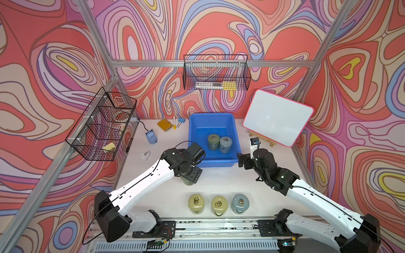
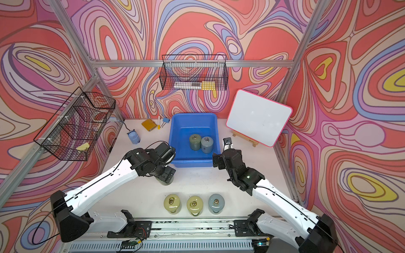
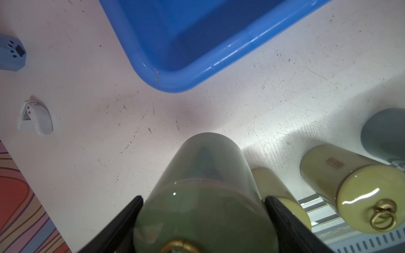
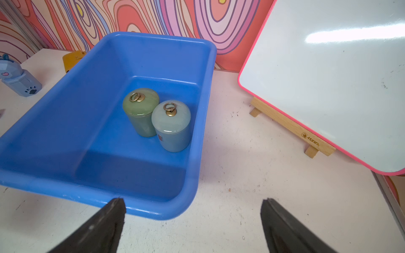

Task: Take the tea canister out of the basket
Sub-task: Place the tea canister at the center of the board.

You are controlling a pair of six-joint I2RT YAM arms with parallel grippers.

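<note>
In front of the basket (image 1: 192, 131), the left gripper (image 3: 203, 199) clasps a green canister (image 3: 203, 166) already out, two canisters (image 4: 171, 127) stand inside, and the right gripper (image 4: 192, 200) gapes empty.

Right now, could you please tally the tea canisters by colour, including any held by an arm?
Green canisters: 2, one in the blue basket, one held in the jaws of the left gripper.
Yellow canisters: 2, both on the table.
Blue-grey canisters: 2, one in the basket, one on the table.
Total: 6.
</note>
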